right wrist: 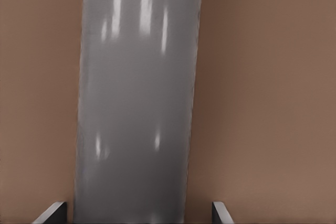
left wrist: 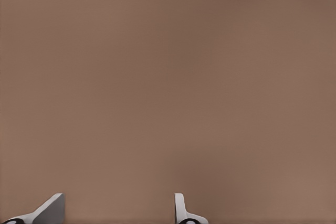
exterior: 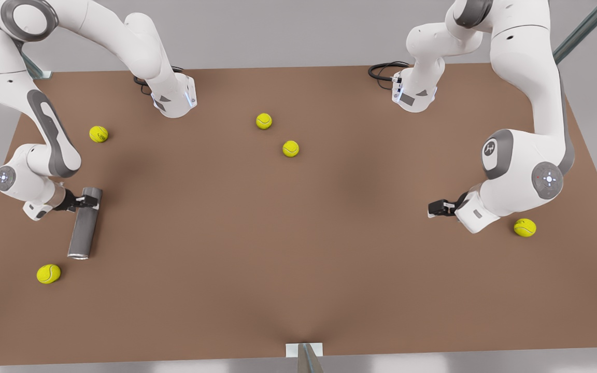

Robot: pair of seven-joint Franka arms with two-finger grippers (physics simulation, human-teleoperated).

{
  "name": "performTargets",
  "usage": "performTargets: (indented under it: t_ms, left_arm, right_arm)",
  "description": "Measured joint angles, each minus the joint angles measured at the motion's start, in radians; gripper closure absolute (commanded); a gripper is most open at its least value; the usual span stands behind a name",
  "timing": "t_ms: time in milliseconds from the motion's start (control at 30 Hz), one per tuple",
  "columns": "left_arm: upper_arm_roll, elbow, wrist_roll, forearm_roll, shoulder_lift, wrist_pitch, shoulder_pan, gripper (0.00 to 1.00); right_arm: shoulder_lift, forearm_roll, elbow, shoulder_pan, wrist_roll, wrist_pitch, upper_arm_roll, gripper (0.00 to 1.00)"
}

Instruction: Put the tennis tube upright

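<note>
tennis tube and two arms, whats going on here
The tennis tube lies flat on the table, not yet upright. The right gripper, at the front view's left, straddles the tube's far end with its fingers open on either side. The left gripper waits open over bare table. Yellow tennis balls lie scattered around.

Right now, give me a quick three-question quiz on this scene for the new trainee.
1. True or false: the dark grey, smooth cylindrical tennis tube stands upright on the brown table.
2. How many yellow tennis balls lie on the table?
3. Which arm's end effector is at the tube?

Key
1. False: it lies flat, silvery rim toward the front view's bottom.
2. Five.
3. The right end effector, open, with a finger on either side of the tube's plain end. The left end effector waits open over bare table.
</note>
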Motion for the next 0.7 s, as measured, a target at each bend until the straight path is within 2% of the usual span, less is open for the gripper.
performTargets:
  t_ms: [700]
  left_arm:
    - [0.000,-0.002,0.000,0.000,0.009,0.006,-0.003,0.01]
  right_arm:
    - [0.054,-0.069,0.008,0.001,0.058,0.065,-0.013,0.02]
